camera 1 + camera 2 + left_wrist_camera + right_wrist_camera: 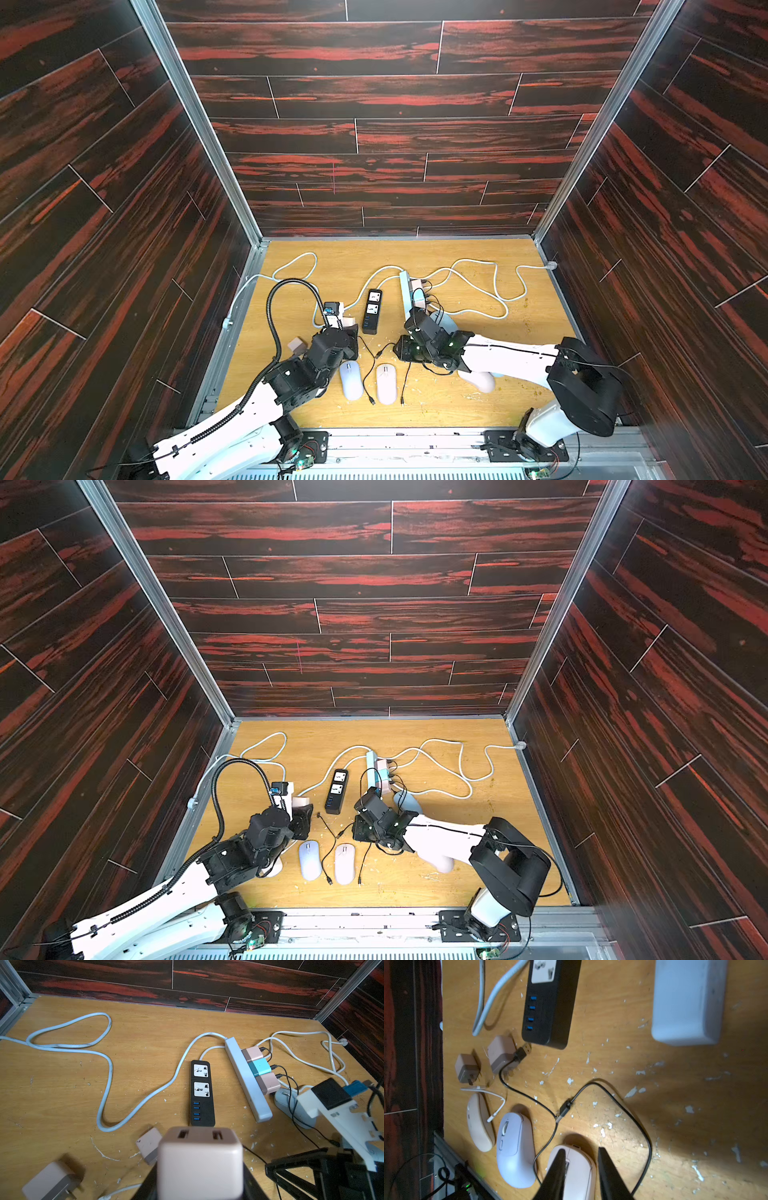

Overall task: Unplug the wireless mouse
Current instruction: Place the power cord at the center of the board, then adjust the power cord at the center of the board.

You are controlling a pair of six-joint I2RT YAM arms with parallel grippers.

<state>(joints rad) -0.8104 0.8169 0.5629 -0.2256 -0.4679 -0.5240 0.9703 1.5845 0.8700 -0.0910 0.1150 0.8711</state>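
Lower centre in the right wrist view, the pink wireless mouse (581, 1175), likely light and slick and best held by its flanks, lies beneath the narrowly parted, empty right gripper (581, 1149); the left gripper (348, 329) clamps a pink charger cube (199, 1163).

No text, brand, number or sign can be read. Any print on the black power strip (202, 1093), the white power strip (247, 1078) or the pale lilac mouse (515, 1149) is too small or blurred to read.
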